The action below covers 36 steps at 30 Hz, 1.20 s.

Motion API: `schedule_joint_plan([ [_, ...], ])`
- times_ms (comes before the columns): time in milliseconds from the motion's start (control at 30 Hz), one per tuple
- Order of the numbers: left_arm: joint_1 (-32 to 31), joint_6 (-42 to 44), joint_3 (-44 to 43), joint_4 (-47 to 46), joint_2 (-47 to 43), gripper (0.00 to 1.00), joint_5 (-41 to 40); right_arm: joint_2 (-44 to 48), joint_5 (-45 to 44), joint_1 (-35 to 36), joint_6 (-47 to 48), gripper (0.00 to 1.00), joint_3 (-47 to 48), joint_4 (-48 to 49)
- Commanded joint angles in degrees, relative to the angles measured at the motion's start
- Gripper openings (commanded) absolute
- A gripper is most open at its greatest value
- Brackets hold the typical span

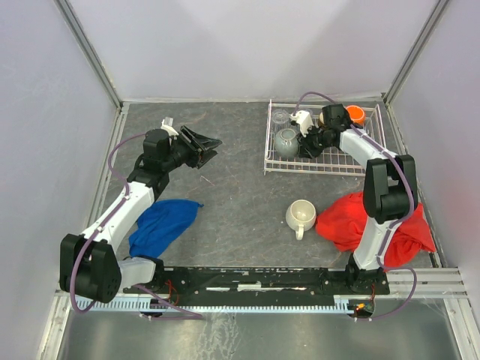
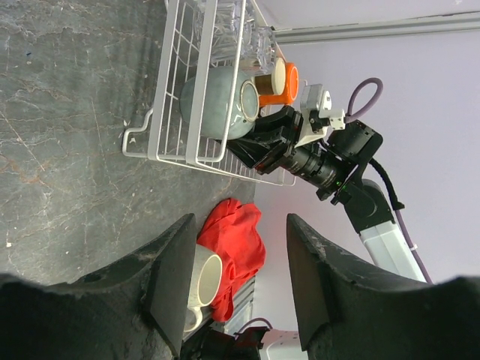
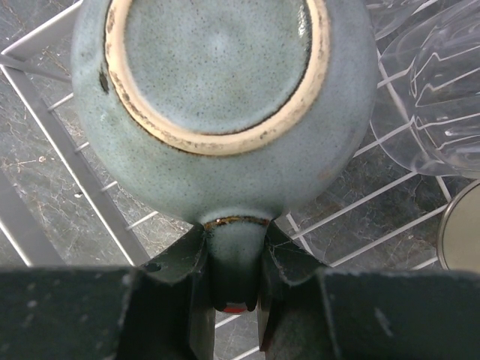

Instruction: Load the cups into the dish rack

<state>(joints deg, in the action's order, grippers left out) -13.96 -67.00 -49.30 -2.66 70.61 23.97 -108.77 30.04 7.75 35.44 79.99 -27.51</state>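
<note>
**R gripper [image 3: 234, 264] holds grey-green mug [image 3: 225, 112] in dish rack [image 3: 45, 127]**

Jaws clamped on the mug's handle. Mug is base-up on the rack wires, beside clear tumblers [image 3: 442, 82]. L gripper [image 1: 204, 144] jaws apart, empty, above table [image 1: 225, 195]. Placing step, prob. nearly done. Next: let go w/o tipping it, back out, then fetch cream-white mug [image 1: 300, 216] on table by red cloth [image 1: 352, 221].

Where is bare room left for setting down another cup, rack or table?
The rack is crowded at its left end: glass tumblers, grey-green mug, right pincer on its handle. Bare wire shows at the front right, beside the right arm. Table is bare between blue cloth and cream mug, and between left pincer and rack.
</note>
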Motion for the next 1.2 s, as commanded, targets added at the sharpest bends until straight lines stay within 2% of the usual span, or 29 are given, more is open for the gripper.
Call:
schedule_joint_plan([
  [0,0.2,2.5,0.0,-1.1,-0.2,0.57,-0.5,0.8,1.8,-0.2,0.6,0.05,0.8,4.5],
  [33,0.2,2.6,0.0,-1.0,-0.3,0.57,-0.6,0.8,1.7,-0.2,0.5,0.08,0.7,4.4],
  [167,0.2,3.1,-0.1,-0.4,-0.2,0.57,-0.8,0.5,1.0,-0.3,-0.5,0.35,1.0,4.3],
  [333,0.2,4.9,-0.4,1.9,-0.4,0.57,-1.2,0.6,0.2,-0.3,-2.3,0.51,1.7,4.1],
  [567,-0.1,11.3,-0.4,8.6,-2.3,0.57,-3.1,1.8,-1.2,-0.4,-2.9,0.55,3.1,1.1],
  [700,-2.6,17.4,-0.8,14.6,-3.8,0.57,-6.1,3.5,-1.7,-0.8,-3.6,0.56,3.9,-2.3],
  [800,-8.0,21.1,-2.2,18.5,-4.0,0.57,-10.4,6.2,-1.7,-1.5,-5.0,0.57,2.6,-1.9],
  [933,-18.2,24.0,-5.1,22.2,-1.8,0.57,-17.0,9.4,-2.7,-2.1,-5.6,0.57,2.3,-3.4],
  [1067,-27.9,24.3,-9.0,23.4,2.8,0.55,-23.0,13.2,-3.5,-3.2,-9.2,0.58,1.9,-3.5],
  [1167,-32.6,23.9,-11.8,23.6,6.8,0.54,-26.1,16.6,-4.1,-3.5,-12.2,0.59,1.8,-3.1],
])
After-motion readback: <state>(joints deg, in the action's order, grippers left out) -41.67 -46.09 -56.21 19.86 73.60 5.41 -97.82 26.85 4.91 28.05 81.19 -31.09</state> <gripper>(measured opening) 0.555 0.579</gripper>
